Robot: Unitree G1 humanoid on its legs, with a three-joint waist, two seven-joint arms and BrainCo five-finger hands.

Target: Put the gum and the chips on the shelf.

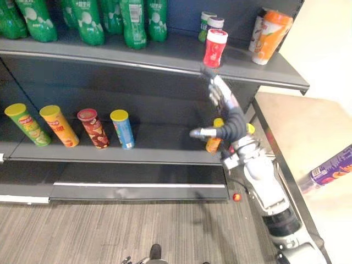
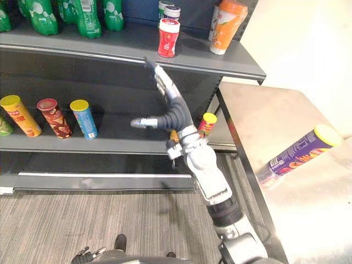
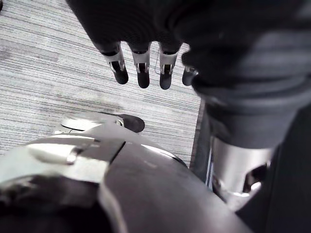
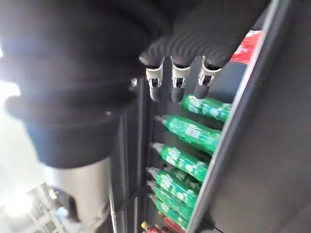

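Note:
The red gum bottle point(image 1: 215, 48) stands upright near the front of the upper shelf point(image 1: 165, 60). My right hand point(image 1: 221, 94) is raised in front of the shelf, open and holding nothing. Its straight fingers reach up to the shelf edge just below the bottle, and its thumb sticks out to the left. In the right wrist view the fingers point(image 4: 176, 80) point past the shelf edge, with the red bottle point(image 4: 248, 46) beside them. A purple chips can point(image 2: 297, 154) stands on the silver table point(image 2: 264, 110) at the right. My left hand point(image 3: 141, 68) hangs open over the floor.
Green bottles point(image 1: 88, 19) fill the left of the upper shelf. An orange bottle point(image 1: 269, 36) and two small bottles point(image 1: 212, 25) stand near the gum. Several chip cans point(image 1: 93, 127) stand on the lower shelf, and an orange can point(image 1: 213, 144) is behind my right wrist.

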